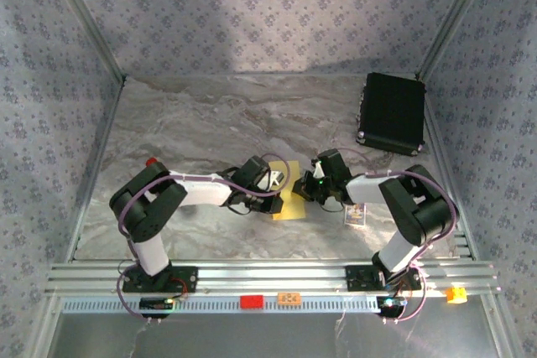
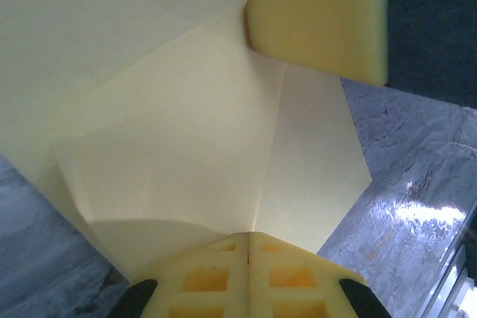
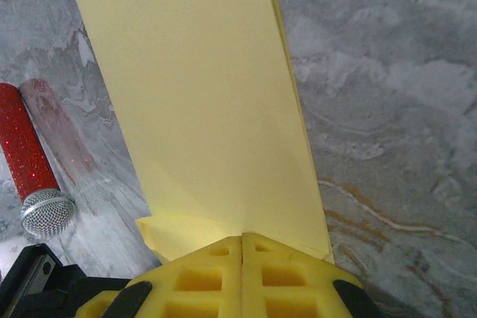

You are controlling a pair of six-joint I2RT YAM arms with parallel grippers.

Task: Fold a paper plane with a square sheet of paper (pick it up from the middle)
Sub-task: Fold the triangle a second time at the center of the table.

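Roughly midway across the bench (image 1: 210, 123), in its front half, the yellow sheet of paper (image 1: 290, 200) sits between the two arms, with a tool meeting it from each side. The left tool (image 1: 268, 184) comes in from the sheet's left and the right tool (image 1: 312, 187) from its right, so the paper bridges the small gap between them.

From the left wrist, the left tool (image 2: 248, 242) has its yellow fingers pressed together with no gap, and the sheet of paper (image 2: 186, 147) curls into their tips, pinched there. The paper fans away from the tool, creased into several angled panels, with one fold line running straight out from the seam between the fingers. A yellow finger of the right tool (image 2: 328, 13) overlaps the far upper corner of the sheet.

From the right wrist, the right tool (image 3: 242, 245) is likewise closed tight, gripping the near end of the sheet of paper (image 3: 201, 87), which stretches away from it as a long, narrow folded band with layered edges along its right side. A small corner of paper pokes out just left of the fingertips.

A red glittery handle with a silver mesh head (image 3: 28, 156) lies on the bench left of that band, apart from it. A small printed card (image 1: 356, 216) rests beside the right arm, and a black case (image 1: 392, 112) sits well away at the far right.
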